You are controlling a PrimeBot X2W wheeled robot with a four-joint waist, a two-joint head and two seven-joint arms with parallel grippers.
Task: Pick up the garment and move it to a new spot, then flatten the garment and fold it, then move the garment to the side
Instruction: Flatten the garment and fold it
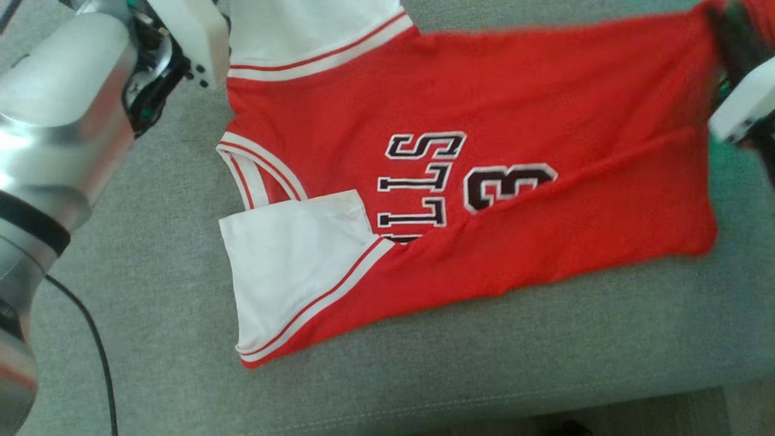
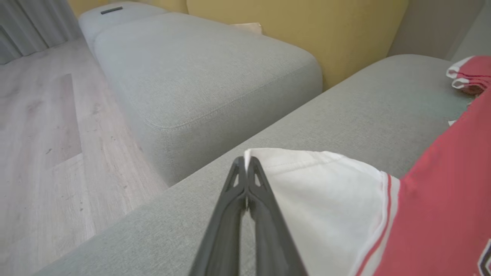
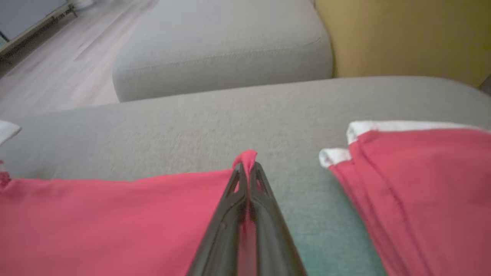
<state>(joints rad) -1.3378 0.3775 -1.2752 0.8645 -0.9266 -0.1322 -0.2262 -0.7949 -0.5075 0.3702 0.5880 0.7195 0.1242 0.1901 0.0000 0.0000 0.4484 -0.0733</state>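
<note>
The garment [image 1: 484, 121] is a red jersey with white sleeves and black lettering, spread sideways across a grey sofa cushion [image 1: 151, 254]. Its near long edge is folded up over the body. My left gripper [image 2: 246, 161] is shut on the corner of the far white sleeve [image 2: 330, 199]; in the head view its pale wrist housing [image 1: 191, 36] sits at that sleeve's edge. My right gripper [image 3: 247, 164] is shut on a corner of the red hem [image 3: 115, 222]. In the head view its dark fingers [image 1: 729, 36] show blurred at the jersey's far right corner.
A second grey cushion [image 2: 199, 76] lies beyond a gap, with a yellow backrest [image 2: 299, 30] behind it and wooden floor [image 2: 42, 145] to the side. More red cloth with white trim [image 3: 414, 191] lies close to the right gripper. A black cable [image 1: 100, 357] hangs by my left arm.
</note>
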